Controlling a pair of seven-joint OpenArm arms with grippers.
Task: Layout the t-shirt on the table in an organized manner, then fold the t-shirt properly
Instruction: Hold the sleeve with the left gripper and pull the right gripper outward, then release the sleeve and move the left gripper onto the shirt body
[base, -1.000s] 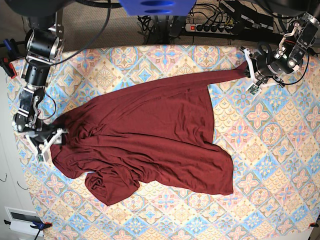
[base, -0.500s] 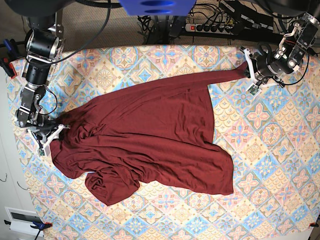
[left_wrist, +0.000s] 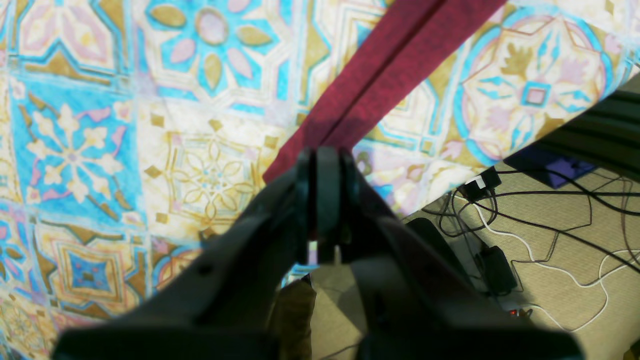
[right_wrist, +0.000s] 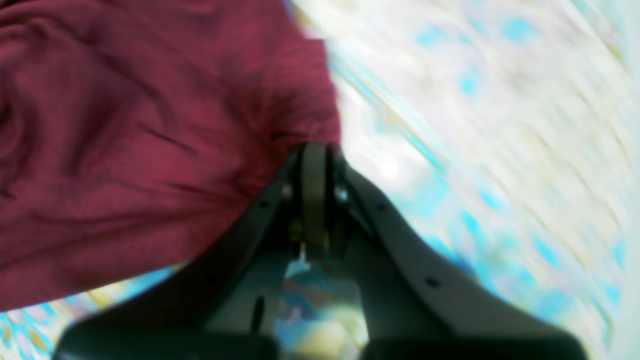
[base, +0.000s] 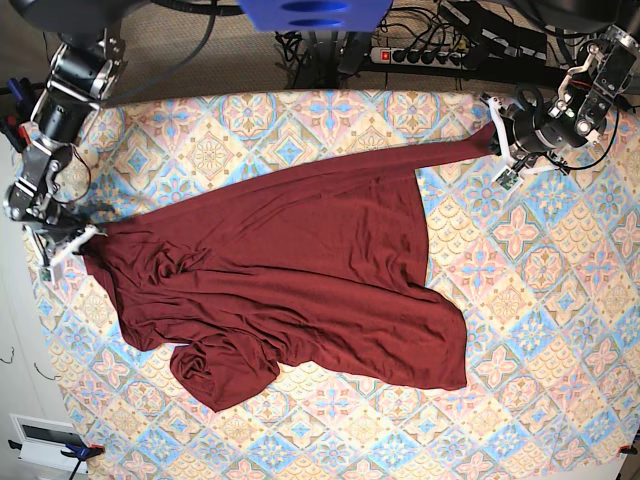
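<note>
Maroon jersey is spread across the middle of the table (base: 560, 330), and every place here is given from the t-shirt (base: 300, 270) itself. At its left-hand tip in the base view, the right gripper (base: 68, 238) is seen with its jaws clamped together on a pinch of cloth; a second ago those jaws stood open against a bunched edge lower down. Since then that edge has been drawn outward and upward toward the table's border, so the cloth on that side now runs in a tauter line, though folds are still gathered below it near the lower-left lobe. In the right wrist view the fabric is seen puckering into the closed pads. At the shirt's far upper-right tip, the left gripper (base: 503, 148) is held shut on a narrow stretched strip (left_wrist: 395, 65), unmoved over the same second. With both ends gripped and pulled apart, the layout step is judged to be under way; the folding is not yet begun, and the lower hem remains rumpled.
</note>
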